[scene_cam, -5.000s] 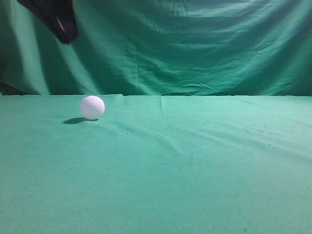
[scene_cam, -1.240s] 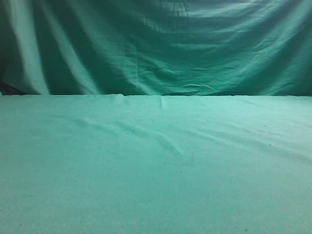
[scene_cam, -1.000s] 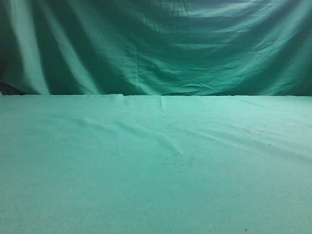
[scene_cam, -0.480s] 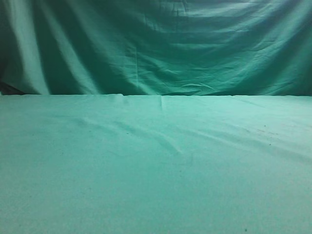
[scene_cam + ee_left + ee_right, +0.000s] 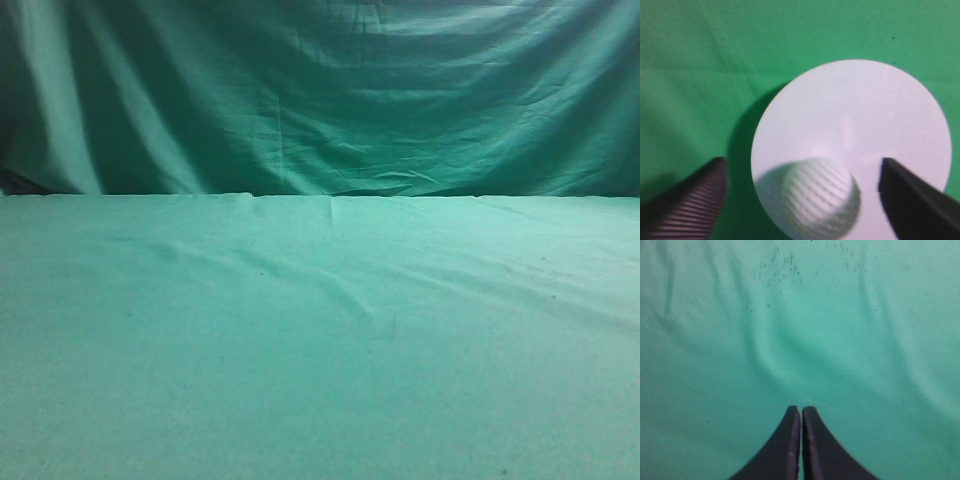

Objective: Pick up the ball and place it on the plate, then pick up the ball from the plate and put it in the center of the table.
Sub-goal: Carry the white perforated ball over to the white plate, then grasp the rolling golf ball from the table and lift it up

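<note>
exterior view: only the surface (image 5: 320,340), green cloth with shallow wrinkles, and a draped green backdrop (image 5: 330,95) behind it; neither of my arms, the ball nor the plate shows here. left wrist view: my left tool (image 5: 802,197) has its two dark fingers (image 5: 687,202) spread wide apart at the lower corners of the frame. between them sits the ball (image 5: 821,197), white and dimpled, blurred, touching neither finger. it lies over the near part of the round white plate (image 5: 875,115), with a soft shadow to its left; i cannot tell if it rests on the plate or hangs just above it. the plate lies flat on the green surface. right wrist view: my right tool (image 5: 801,440) has its fingers pressed together, nothing between them, above bare wrinkled cloth with a few dark specks (image 5: 777,267) farther off.
</note>
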Robot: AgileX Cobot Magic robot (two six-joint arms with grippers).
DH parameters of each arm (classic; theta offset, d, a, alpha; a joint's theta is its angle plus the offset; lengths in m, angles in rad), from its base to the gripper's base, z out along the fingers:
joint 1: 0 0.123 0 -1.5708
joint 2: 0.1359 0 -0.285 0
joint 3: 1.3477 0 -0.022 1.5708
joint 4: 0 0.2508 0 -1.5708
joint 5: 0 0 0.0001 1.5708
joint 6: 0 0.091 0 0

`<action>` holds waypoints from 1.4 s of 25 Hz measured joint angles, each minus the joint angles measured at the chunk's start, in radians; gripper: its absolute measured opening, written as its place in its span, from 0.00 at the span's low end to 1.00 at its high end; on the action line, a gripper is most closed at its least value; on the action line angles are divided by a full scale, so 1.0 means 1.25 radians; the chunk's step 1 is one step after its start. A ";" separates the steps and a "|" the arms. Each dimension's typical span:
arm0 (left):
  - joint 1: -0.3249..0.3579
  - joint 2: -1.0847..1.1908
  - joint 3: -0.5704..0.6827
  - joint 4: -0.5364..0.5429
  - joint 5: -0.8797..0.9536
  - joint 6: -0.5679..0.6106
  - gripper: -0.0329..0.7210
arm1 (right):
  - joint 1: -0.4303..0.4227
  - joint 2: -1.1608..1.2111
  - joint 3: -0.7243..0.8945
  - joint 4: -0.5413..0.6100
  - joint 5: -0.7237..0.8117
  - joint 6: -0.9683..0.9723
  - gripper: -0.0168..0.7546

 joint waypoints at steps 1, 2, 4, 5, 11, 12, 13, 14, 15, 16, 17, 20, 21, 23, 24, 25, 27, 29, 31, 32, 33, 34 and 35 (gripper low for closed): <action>0.000 0.000 -0.008 -0.020 0.006 0.000 0.89 | 0.000 0.000 0.000 0.003 -0.001 0.000 0.02; 0.000 0.000 -0.020 -0.038 0.019 0.000 0.92 | 0.000 0.000 0.000 0.006 -0.002 0.000 0.02; 0.000 0.001 -0.060 -0.082 0.050 0.000 0.90 | 0.000 0.000 0.000 0.009 -0.004 0.000 0.02; 0.000 0.001 -0.084 -0.101 0.074 0.000 0.90 | 0.000 0.000 0.000 0.011 -0.006 0.000 0.02; 0.000 0.001 -0.225 -0.286 0.256 0.130 0.56 | 0.000 0.000 0.000 0.014 -0.006 0.000 0.02; 0.000 0.000 -0.242 -0.331 0.288 0.157 0.48 | 0.000 0.000 0.000 0.014 -0.006 -0.002 0.02; 0.000 -0.002 -0.252 -0.367 0.308 0.187 0.40 | 0.000 0.000 0.000 0.014 -0.006 -0.002 0.02; 0.000 -0.004 -0.258 -0.406 0.322 0.215 0.31 | 0.000 0.000 0.000 0.014 -0.006 -0.002 0.02; 0.000 -0.010 -0.260 -0.438 0.334 0.245 0.20 | 0.000 0.000 0.000 0.014 -0.006 -0.002 0.02; 0.000 -0.018 -0.260 -0.461 0.341 0.267 0.14 | 0.000 0.000 0.000 0.014 -0.005 -0.002 0.02; 0.000 -0.028 -0.260 -0.470 0.345 0.287 0.10 | 0.000 0.000 0.000 0.014 0.001 -0.003 0.02; -0.017 -0.081 -0.260 -0.476 0.350 0.313 0.04 | 0.000 0.000 0.000 0.014 0.016 -0.005 0.02; -0.029 -0.107 -0.260 -0.475 0.350 0.316 0.04 | 0.000 0.000 0.000 0.014 0.018 -0.005 0.02; -0.060 -0.163 -0.259 -0.469 0.341 0.331 0.04 | 0.000 0.000 0.000 0.014 0.022 -0.005 0.02; -0.080 -0.199 -0.245 -0.469 0.327 0.339 0.04 | 0.000 0.000 0.000 0.014 0.023 -0.005 0.02; -0.102 -0.239 -0.225 -0.469 0.304 0.348 0.04 | 0.000 0.000 0.000 0.014 0.025 -0.006 0.02; -0.141 -0.312 -0.173 -0.469 0.240 0.365 0.04 | 0.000 0.000 0.000 0.014 0.029 -0.006 0.02; -0.173 -0.379 -0.096 -0.478 0.176 0.377 0.04 | 0.000 0.000 0.000 0.011 0.029 -0.008 0.02; -0.188 -0.446 -0.020 -0.494 0.119 0.383 0.04 | 0.000 0.000 0.000 0.010 0.030 -0.008 0.02; -0.191 -0.479 0.021 -0.506 0.094 0.393 0.04 | 0.000 0.000 0.000 0.008 0.032 -0.008 0.02; -0.191 -0.509 0.060 -0.519 0.071 0.409 0.04 | 0.000 0.000 0.000 0.008 0.033 -0.008 0.02; -0.193 -0.546 0.090 -0.532 0.053 0.433 0.04 | 0.000 0.000 0.000 0.007 0.033 -0.008 0.02; -0.193 -0.584 0.125 -0.542 0.040 0.458 0.04 | 0.000 0.000 0.000 0.005 0.034 -0.008 0.02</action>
